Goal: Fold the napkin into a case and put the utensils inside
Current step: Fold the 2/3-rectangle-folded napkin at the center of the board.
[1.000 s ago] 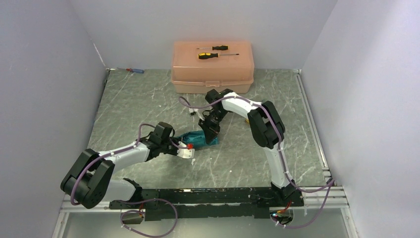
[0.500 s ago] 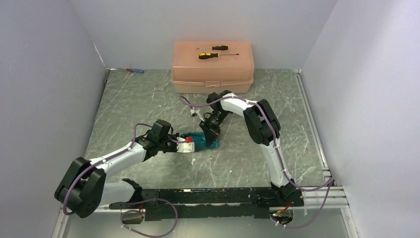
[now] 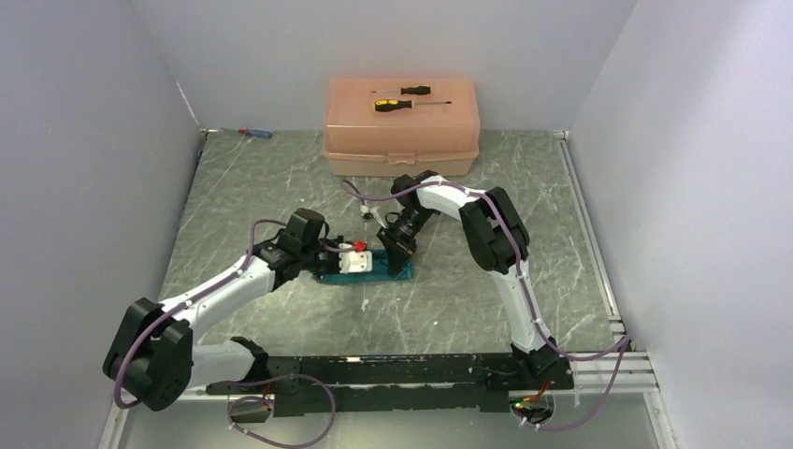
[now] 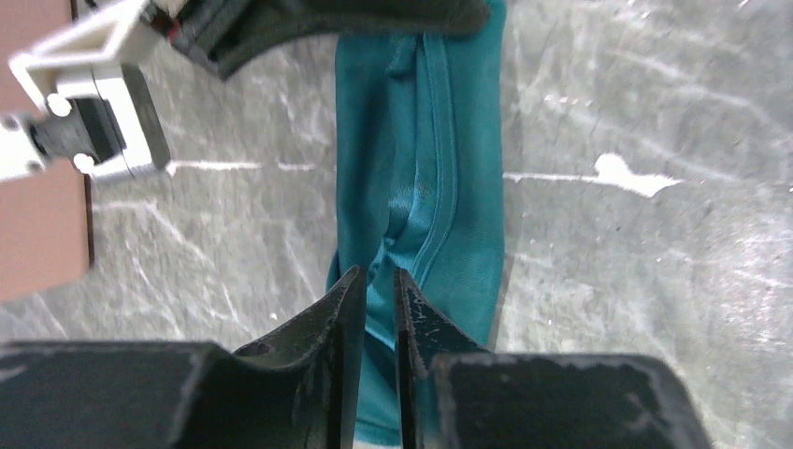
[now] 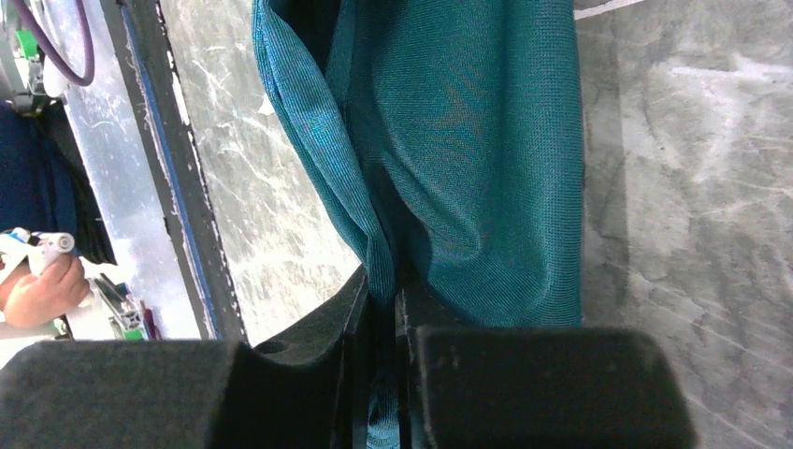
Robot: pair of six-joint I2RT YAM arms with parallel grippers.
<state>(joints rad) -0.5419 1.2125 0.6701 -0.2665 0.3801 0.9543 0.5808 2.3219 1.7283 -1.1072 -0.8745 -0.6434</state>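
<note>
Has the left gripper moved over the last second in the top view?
Yes. The left gripper has shifted away from the near edge, closer to the peach box at the back.

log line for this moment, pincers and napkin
napkin: long narrow strip, folded | left pincer: slightly open and empty, above the napkin | right pincer: shut on a napkin fold
</note>
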